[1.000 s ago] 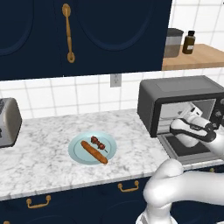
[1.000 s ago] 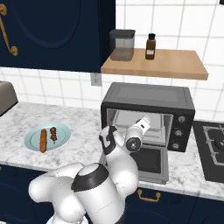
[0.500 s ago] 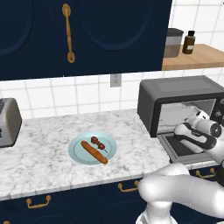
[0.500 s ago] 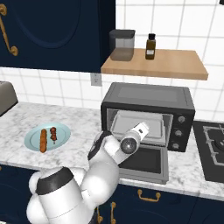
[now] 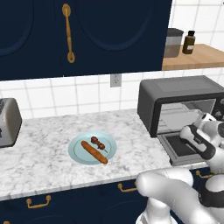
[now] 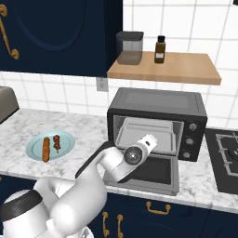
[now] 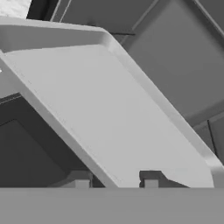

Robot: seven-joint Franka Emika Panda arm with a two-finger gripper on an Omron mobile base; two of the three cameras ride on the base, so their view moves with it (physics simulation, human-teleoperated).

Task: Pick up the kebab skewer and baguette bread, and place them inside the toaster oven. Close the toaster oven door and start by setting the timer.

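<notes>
The toaster oven (image 6: 158,100) stands on the counter with its door (image 6: 153,174) folded down flat in front. My gripper (image 6: 151,139) reaches over the door into the opening. In the hand view the gripper (image 7: 116,180) has its fingertips on either side of the front rim of the light grey oven tray (image 7: 109,109), not shut on it. Far to the left, the kebab skewer (image 5: 98,143) and the baguette bread (image 5: 93,152) lie side by side on a pale blue plate (image 5: 75,145).
A silver two-slot toaster (image 5: 6,122) sits at the counter's left end. Above the oven, a wooden shelf (image 6: 186,69) carries a canister and a brown bottle. A black stove top (image 6: 225,158) adjoins the oven on the right. Dark blue cabinets hang overhead.
My hand has drawn back a little from the oven opening, toward the counter's front edge. The plate, skewer and baguette have not moved.
</notes>
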